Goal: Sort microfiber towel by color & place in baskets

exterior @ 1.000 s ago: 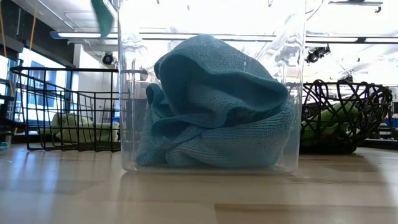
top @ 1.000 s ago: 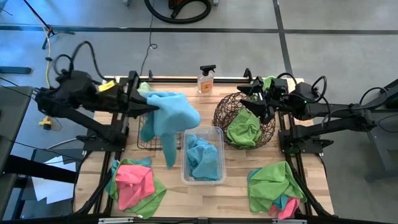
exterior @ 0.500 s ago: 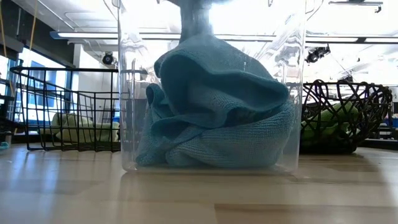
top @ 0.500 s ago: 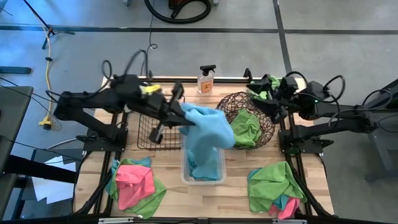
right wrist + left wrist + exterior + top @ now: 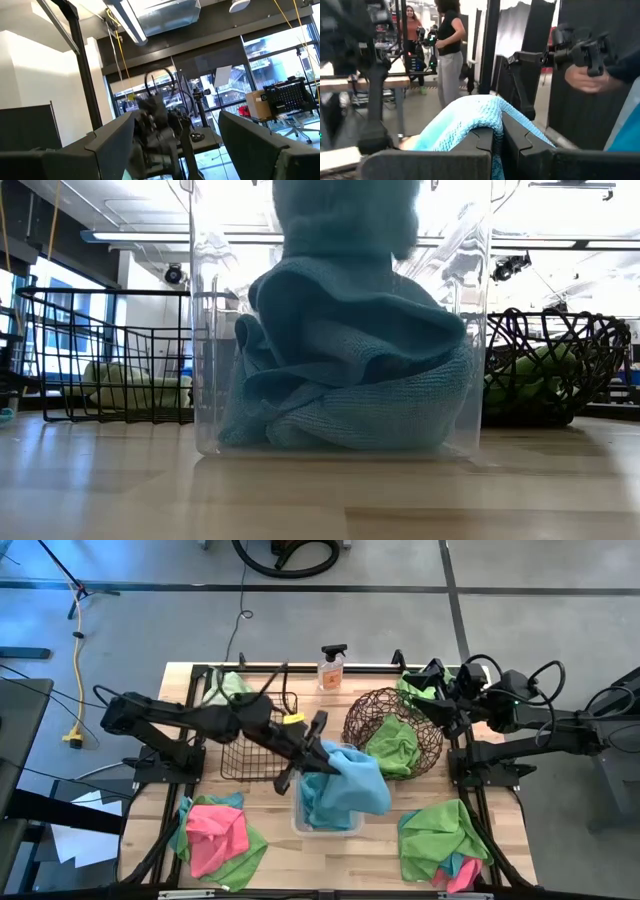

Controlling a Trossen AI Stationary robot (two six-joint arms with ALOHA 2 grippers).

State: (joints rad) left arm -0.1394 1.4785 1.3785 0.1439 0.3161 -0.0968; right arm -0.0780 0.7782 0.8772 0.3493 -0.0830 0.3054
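Grey floor surrounds my wooden table [image 5: 385, 845], where mixed cloth piles [image 5: 215, 835] lie at both near corners. From table height I see only the clear tub [image 5: 340, 320] between the wire basket [image 5: 105, 355] and woven basket [image 5: 555, 365]; my left wrist view shows people [image 5: 447, 47] beyond. My left gripper [image 5: 318, 753] is clamped on a teal towel [image 5: 355, 785] hanging into the tub. My right gripper [image 5: 432, 700] hovers spread wide, empty, by the woven basket.
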